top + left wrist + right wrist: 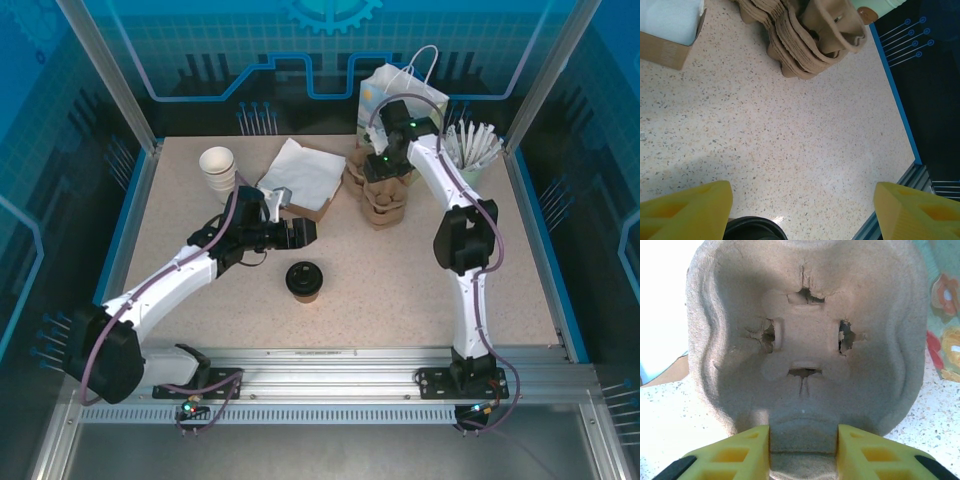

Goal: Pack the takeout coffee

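One takeout coffee [303, 281]: upright on the counter [400, 290], lid on, centre front, well apart from gift bag [400, 95]
Left pincer [802, 192]: wide, gripping nothing, just beside the coffee's lid
Right pincer [803, 436]: narrow, clamped on rim of top pulp carrier [805, 340], near the bag

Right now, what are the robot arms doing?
The right gripper is pinching the top cardboard cup carrier of a stack by the gift bag. The left gripper hovers open near the lidded coffee cup, which stands on the table, not yet packed.
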